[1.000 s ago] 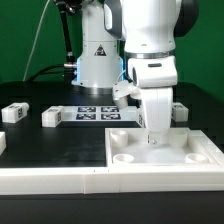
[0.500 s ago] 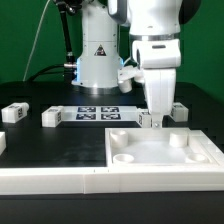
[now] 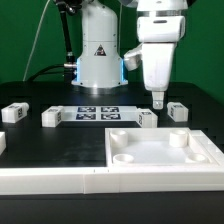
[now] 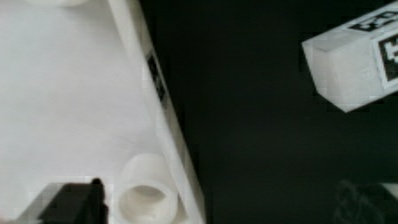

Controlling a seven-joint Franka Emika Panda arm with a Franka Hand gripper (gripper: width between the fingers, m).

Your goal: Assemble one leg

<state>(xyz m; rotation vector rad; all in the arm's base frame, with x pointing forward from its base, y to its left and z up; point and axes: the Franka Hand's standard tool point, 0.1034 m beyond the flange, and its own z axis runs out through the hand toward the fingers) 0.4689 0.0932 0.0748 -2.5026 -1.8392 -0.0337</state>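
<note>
While the claw (image 3: 158,99) hangs wide and empty above the counter (image 3: 45,145), the nearest leg (image 3: 147,118) lies just beside the white panel (image 3: 165,152). An off-centre descent could, I judge, shove it against the panel's edge and spoil the grasp.

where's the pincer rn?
Exterior view, right side: the pincer hangs in the air just beyond the white panel's far edge, above the gap between one leg and another leg.
</note>
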